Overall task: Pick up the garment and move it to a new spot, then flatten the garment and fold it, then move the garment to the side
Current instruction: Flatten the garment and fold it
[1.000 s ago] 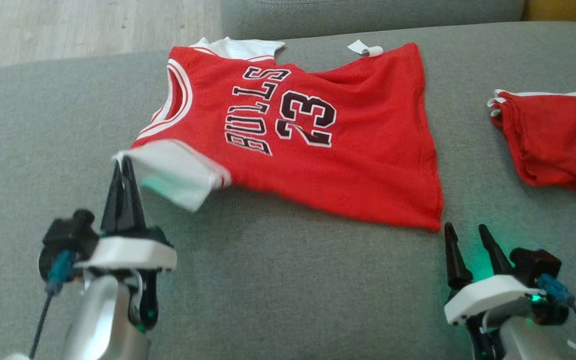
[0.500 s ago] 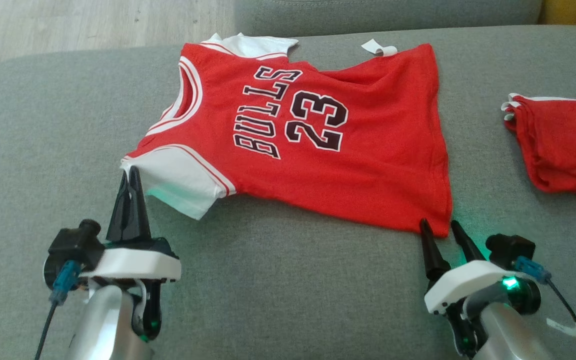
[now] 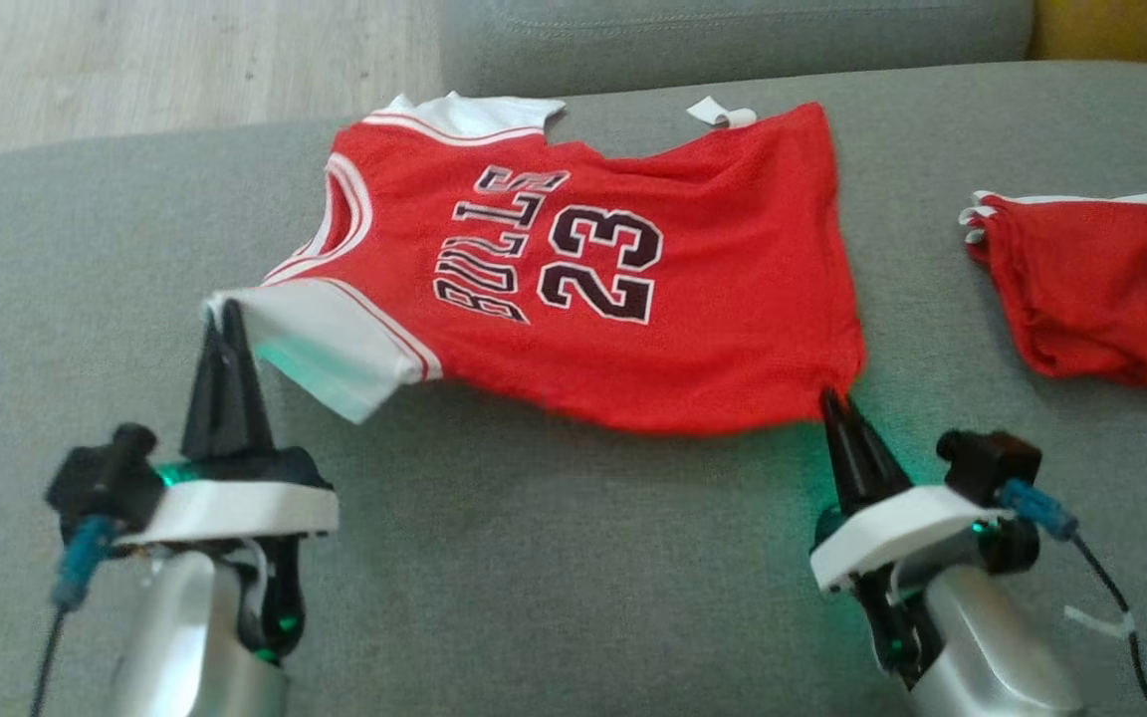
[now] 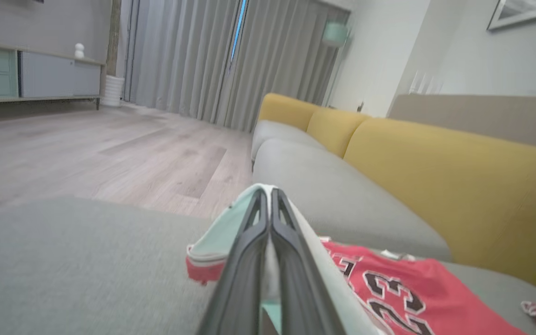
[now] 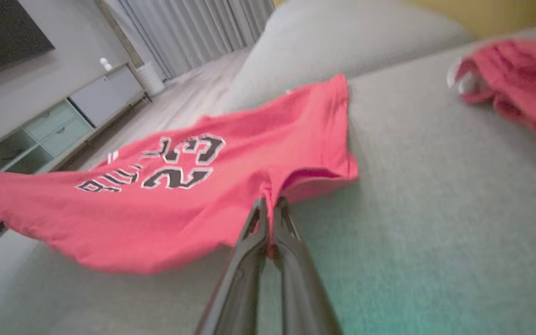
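Red jersey lies across the middle of the grey sofa seat. The right hand has just pinched its near hem corner, and the left hand stays clamped on the white sleeve. Looks ready to lift.

Reaches forward with both arms, pale forearms rising from the bottom corners of the head view. Holds the left hand at lower left, two dark fingers upright and pressed flat together, tips pinched on the white sleeve edge of the jersey. Holds the right hand at lower right, leaning a little to the left, fingers likewise closed to a single point and nipping the jersey's near bottom corner. Shows a green glow at each wrist, beneath the white collar plate. Carries a dark camera block with a blue-plugged cable on the outer side of each wrist
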You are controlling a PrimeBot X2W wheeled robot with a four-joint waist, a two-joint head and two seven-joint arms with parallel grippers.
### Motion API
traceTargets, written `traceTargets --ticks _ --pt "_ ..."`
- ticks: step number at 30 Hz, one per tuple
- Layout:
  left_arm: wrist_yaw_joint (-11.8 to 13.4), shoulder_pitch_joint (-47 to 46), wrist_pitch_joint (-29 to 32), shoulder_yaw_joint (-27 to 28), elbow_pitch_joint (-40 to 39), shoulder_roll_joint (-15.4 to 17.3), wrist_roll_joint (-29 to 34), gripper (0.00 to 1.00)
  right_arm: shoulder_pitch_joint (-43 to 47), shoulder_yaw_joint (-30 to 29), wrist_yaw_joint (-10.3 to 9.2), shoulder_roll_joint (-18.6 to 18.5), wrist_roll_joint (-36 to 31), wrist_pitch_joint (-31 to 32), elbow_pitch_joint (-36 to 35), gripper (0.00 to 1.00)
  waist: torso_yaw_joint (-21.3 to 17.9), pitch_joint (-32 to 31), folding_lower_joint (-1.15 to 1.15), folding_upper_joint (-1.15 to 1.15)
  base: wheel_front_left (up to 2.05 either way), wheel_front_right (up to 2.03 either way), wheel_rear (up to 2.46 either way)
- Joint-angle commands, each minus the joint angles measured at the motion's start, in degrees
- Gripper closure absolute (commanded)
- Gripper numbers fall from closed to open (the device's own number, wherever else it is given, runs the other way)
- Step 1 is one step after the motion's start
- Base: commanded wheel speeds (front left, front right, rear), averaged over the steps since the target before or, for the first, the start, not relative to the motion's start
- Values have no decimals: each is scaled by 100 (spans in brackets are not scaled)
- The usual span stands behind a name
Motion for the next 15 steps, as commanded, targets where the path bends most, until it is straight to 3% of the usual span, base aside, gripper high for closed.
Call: traceTargets --ticks 1,7,15 --pt "-50 -162 -47 260 -401 53 -86 100 -265 95 11 -2 -122 -116 -369 100 -66 -88 0 0 0 0 0" --pt "-157 -319 -47 527 -1309 53 -564 100 -451 -97 11 -74 -555 -178 -1489 100 -173 -311 0 0 0 0 0" --pt "-214 -889 -47 671 -2514 53 -800 100 -933 -149 11 -670 -665 -21 -3132 100 -235 -652 0 0 0 0 0"
